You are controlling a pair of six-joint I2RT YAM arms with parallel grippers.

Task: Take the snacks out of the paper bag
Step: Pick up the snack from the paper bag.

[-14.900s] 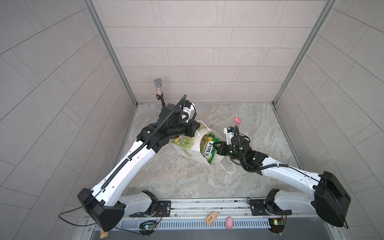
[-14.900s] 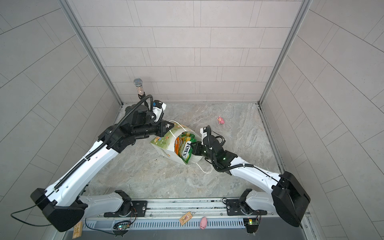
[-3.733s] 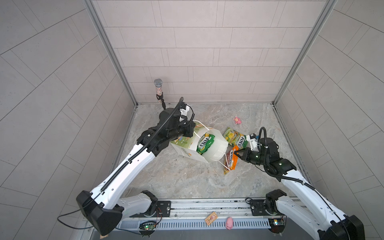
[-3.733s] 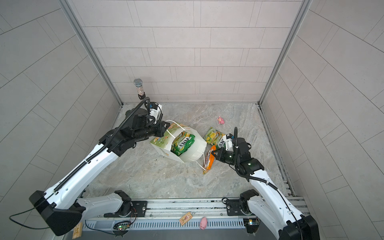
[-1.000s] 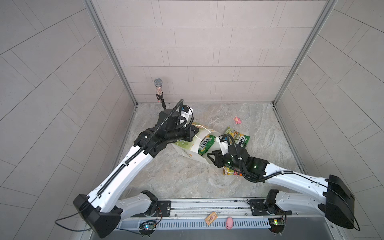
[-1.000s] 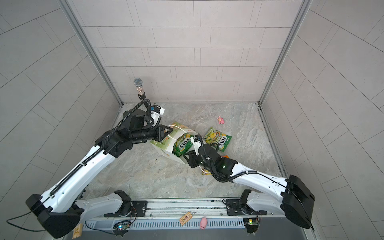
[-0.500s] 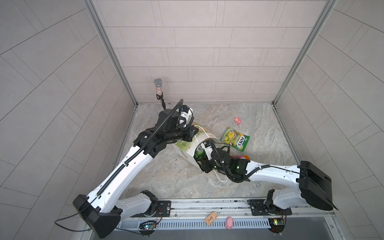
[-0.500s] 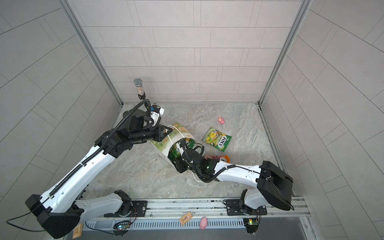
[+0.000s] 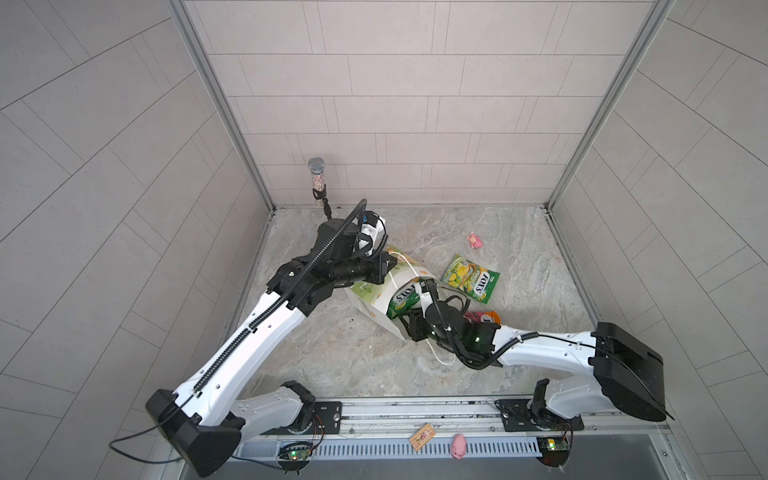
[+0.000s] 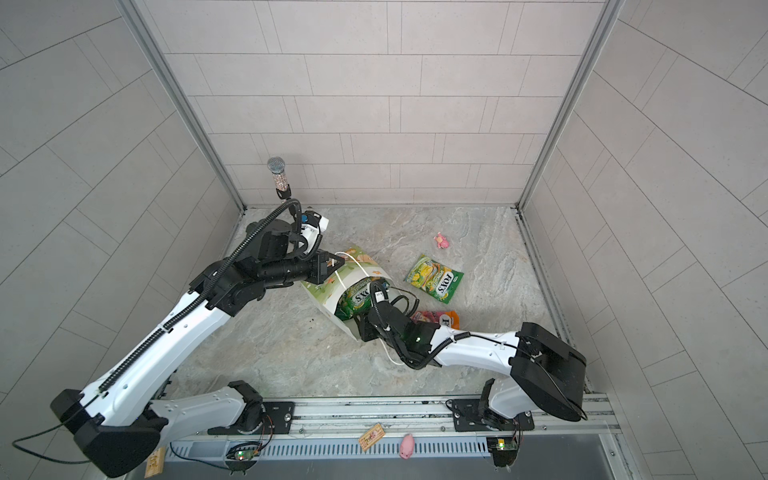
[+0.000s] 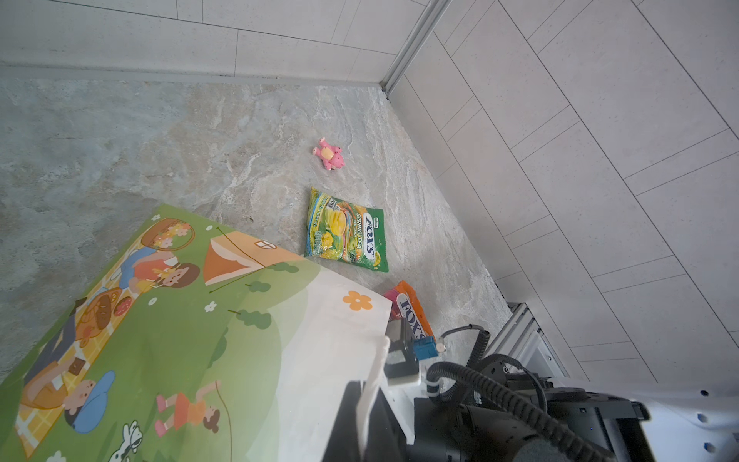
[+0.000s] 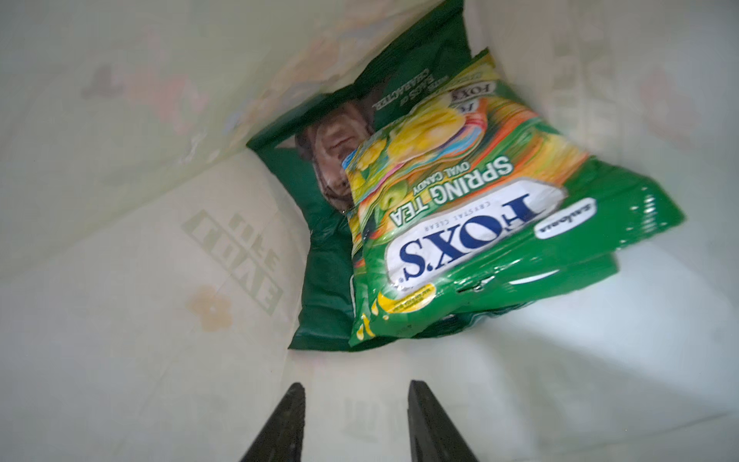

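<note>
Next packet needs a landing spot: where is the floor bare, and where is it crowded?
Bare: floor between paper bag and front rail, also behind the pig toy. Crowded: at the bag's mouth, around FOX'S packet and orange packet.

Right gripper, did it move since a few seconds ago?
Yes. The right gripper has slid away from the pink pig toy on the floor, toward the left arm, and now pokes into the paper bag mouth.

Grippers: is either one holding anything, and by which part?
The left gripper pinches the cord handle of the paper bag. The right gripper, open inside it, holds nothing.
</note>
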